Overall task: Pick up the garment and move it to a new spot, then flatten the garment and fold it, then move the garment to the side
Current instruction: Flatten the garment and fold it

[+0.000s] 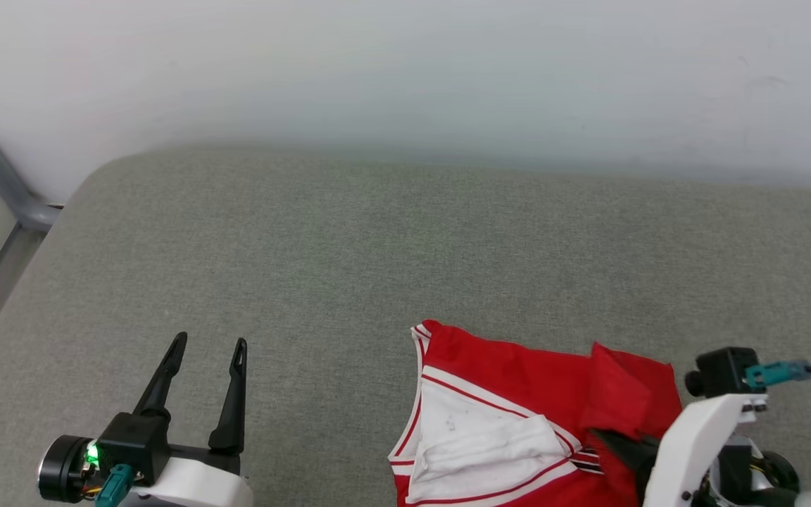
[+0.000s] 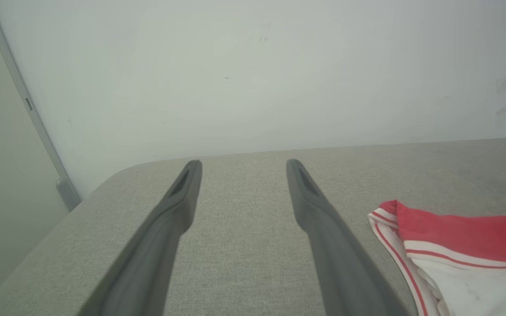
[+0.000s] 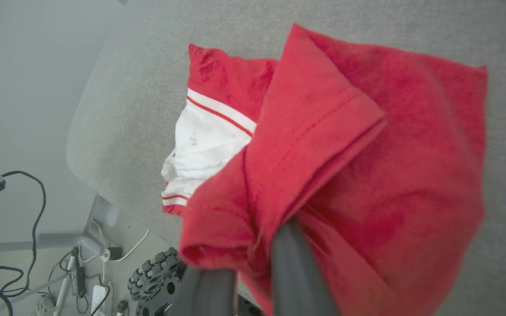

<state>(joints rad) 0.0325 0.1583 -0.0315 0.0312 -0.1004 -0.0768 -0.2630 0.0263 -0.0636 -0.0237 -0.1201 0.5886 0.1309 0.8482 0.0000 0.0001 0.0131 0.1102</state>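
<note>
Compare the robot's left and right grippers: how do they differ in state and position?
The left gripper is open and holds nothing; the right gripper is closed on a red fold of the garment. The left gripper sits over bare grey surface, apart from the garment; the right gripper is at the garment's right side. Both have two dark fingers.

Left gripper (image 1: 210,340): sits at 7 o'clock in the head view. Its two dark fingers (image 2: 178,210) point toward 12 o'clock and stand spread well apart. The left wrist view confirms that both fingers are straight, with tips parted. A green indicator (image 1: 93,454) is lit on the wrist housing.

Right gripper (image 1: 610,440): sits at 5 o'clock in the head view. The white wrist (image 1: 701,436) is tilted and the fingers point toward 9 o'clock. In the right wrist view the fingers lie close together, tips buried in a fold of the garment (image 3: 367,145), clamped on it.
</note>
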